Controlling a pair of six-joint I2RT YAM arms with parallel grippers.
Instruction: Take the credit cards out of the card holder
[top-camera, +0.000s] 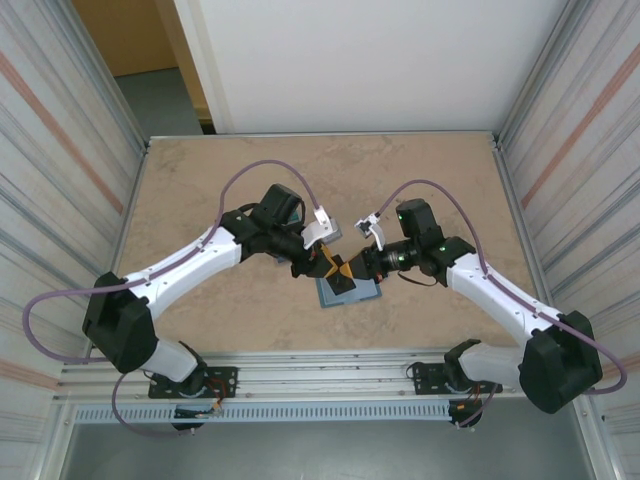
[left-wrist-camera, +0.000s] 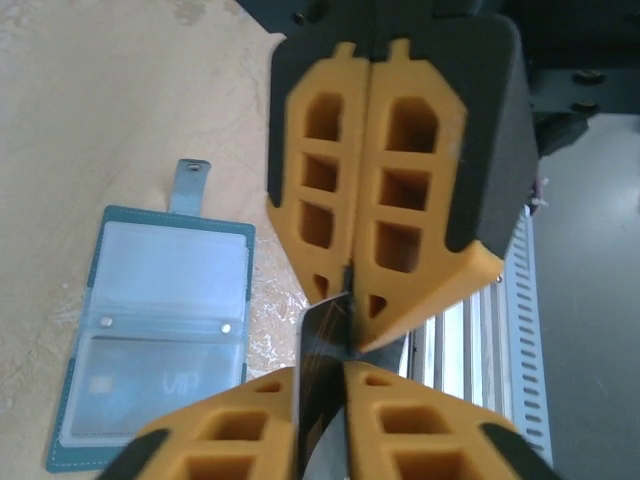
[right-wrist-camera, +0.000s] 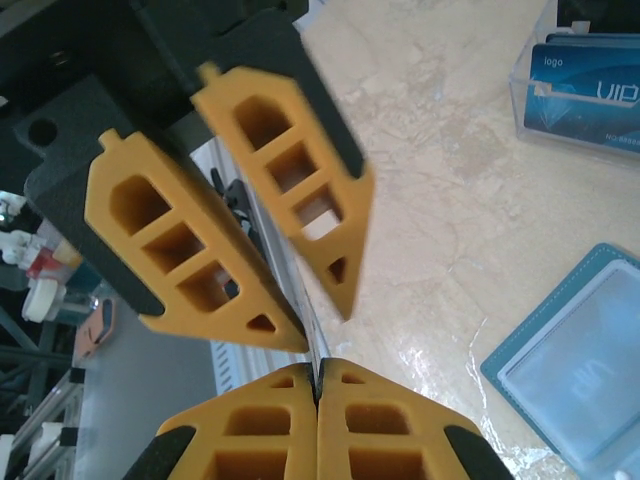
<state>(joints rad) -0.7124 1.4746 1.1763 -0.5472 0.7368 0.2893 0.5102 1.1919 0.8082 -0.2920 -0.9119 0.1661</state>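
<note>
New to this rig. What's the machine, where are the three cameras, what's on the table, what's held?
Two robot arms, a left arm and a right arm, are bolted at the near edge of a table. The wide picture looks down from above and behind them. The other two come from a camera on each wrist: own orange fingers at the bottom, the other arm's at the top. On the table lie an open blue holder with a VIP card inside and a clear tray of blue cards. The right fingers are shut on a dark card. The left fingers sit on either side of it; whether they grip it is unclear.
</note>
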